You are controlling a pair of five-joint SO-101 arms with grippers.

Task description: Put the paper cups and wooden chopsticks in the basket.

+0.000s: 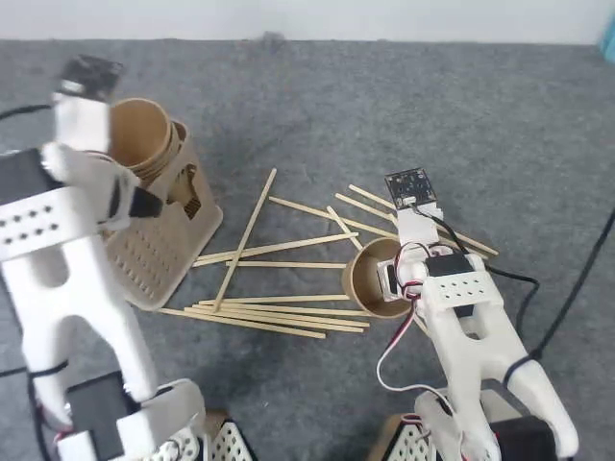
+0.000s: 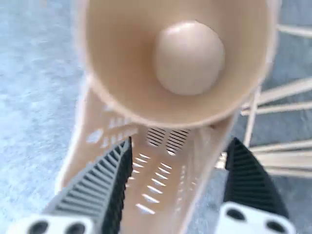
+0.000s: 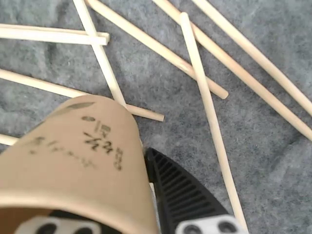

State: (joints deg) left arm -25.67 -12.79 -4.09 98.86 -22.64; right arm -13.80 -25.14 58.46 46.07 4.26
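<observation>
The right end effector (image 1: 392,279) grips a paper cup (image 3: 83,161) by its wall, apparently with one finger inside, low over scattered chopsticks (image 1: 279,248) on the table (image 1: 384,115). The left end effector (image 2: 181,146) hangs released over the basket (image 1: 159,254), which holds stacked cups (image 1: 144,134).

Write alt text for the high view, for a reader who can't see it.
The right arm's end effector grips a paper cup at its rim over a grey mat, with wooden chopsticks scattered around it. Off to the side, the left arm is at a basket holding stacked cups.
</observation>
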